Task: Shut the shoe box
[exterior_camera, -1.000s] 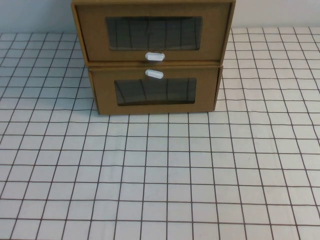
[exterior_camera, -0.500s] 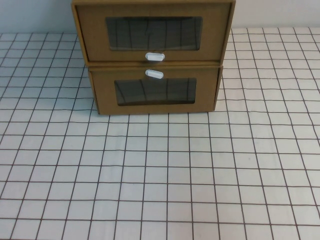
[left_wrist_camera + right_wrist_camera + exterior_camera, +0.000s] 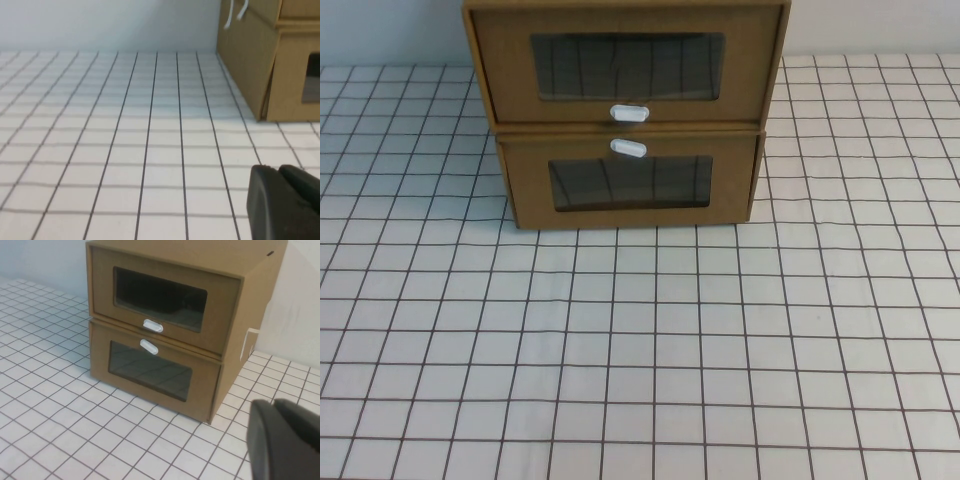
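A: Where's the target?
B: Brown cardboard drawer-style shoe box with clear window and small white oval handle below it (image 3: 627, 62), far middle of the white grid-lined worktop (image 3: 650, 340), stacked on the matching brown cardboard box with its handle above the window (image 3: 630, 182). Top drawer front juts slightly forward.
A: Grippers?
B: Left gripper (image 3: 285, 202), dark tip only, low over the worktop, left of the stack. Right gripper (image 3: 285, 440), well away from the stack, in front and to the right. Open or closed, can't tell for either.
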